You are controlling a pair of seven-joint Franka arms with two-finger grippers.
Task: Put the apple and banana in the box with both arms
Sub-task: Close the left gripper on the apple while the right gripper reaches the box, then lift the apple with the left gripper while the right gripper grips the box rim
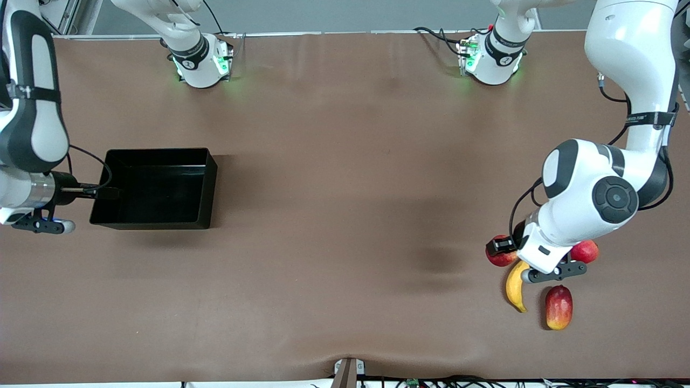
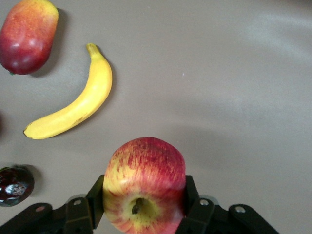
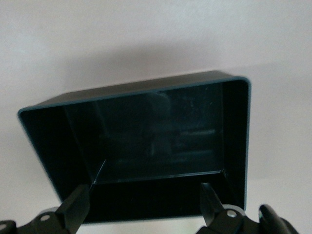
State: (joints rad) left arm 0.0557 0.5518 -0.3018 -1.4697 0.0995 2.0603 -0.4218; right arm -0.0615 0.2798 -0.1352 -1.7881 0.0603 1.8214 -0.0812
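Note:
The apple (image 2: 144,187), red with yellow streaks, sits between my left gripper's (image 2: 144,204) fingers (image 2: 95,200), which press on both its sides. In the front view the apple (image 1: 498,257) shows partly under that gripper (image 1: 501,248), toward the left arm's end of the table. The yellow banana (image 1: 516,285) (image 2: 73,105) lies on the table beside the apple, nearer the front camera. The black box (image 1: 156,151) stands toward the right arm's end. My right gripper (image 1: 108,192) (image 3: 144,207) is open and empty at the box's (image 3: 146,90) end wall.
A red-and-yellow mango-like fruit (image 1: 559,307) (image 2: 27,34) lies beside the banana. A pinkish-red round fruit (image 1: 585,251) lies next to the left arm's hand. A small dark maroon fruit (image 2: 14,185) lies close to the apple. The brown table (image 1: 345,215) spreads between box and fruits.

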